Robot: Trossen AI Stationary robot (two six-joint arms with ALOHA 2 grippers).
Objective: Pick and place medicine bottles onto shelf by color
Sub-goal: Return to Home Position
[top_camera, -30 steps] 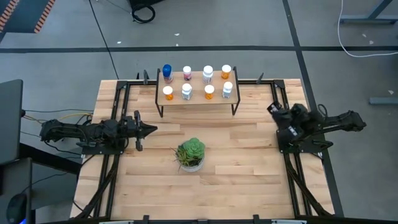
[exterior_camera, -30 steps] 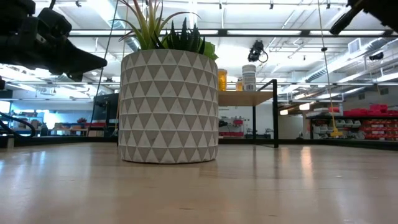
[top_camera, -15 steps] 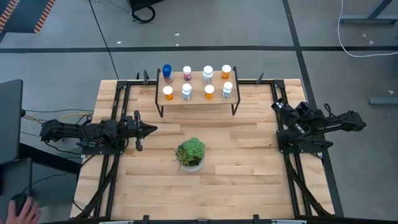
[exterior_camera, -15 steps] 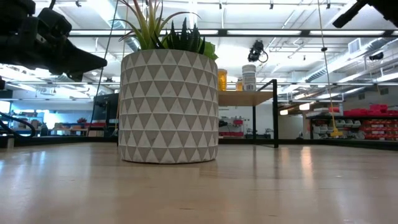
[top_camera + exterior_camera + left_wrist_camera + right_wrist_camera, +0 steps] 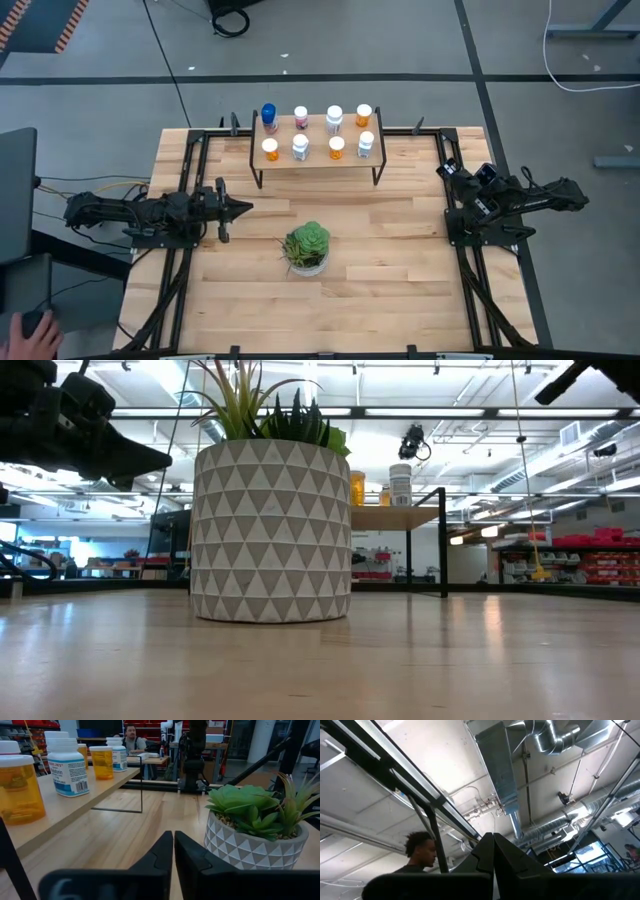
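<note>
Probably light, stiff and slick, the medicine bottles [image 5: 334,122] stand on the shelf [image 5: 318,135], best pinched below the cap, while left gripper [image 5: 243,208] and right gripper [image 5: 444,171] sit pressed together, empty, at the counter's [image 5: 380,250] sides.

bright, even overhead light, soft sheen on the tabletop [image 5: 420,660]

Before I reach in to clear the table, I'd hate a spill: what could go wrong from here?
The front-row bottles stand near the shelf's front edge, so a bump could topple them. The left arm rests low with shut jaws aimed just past the potted plant; a forward sweep might clip it.
</note>
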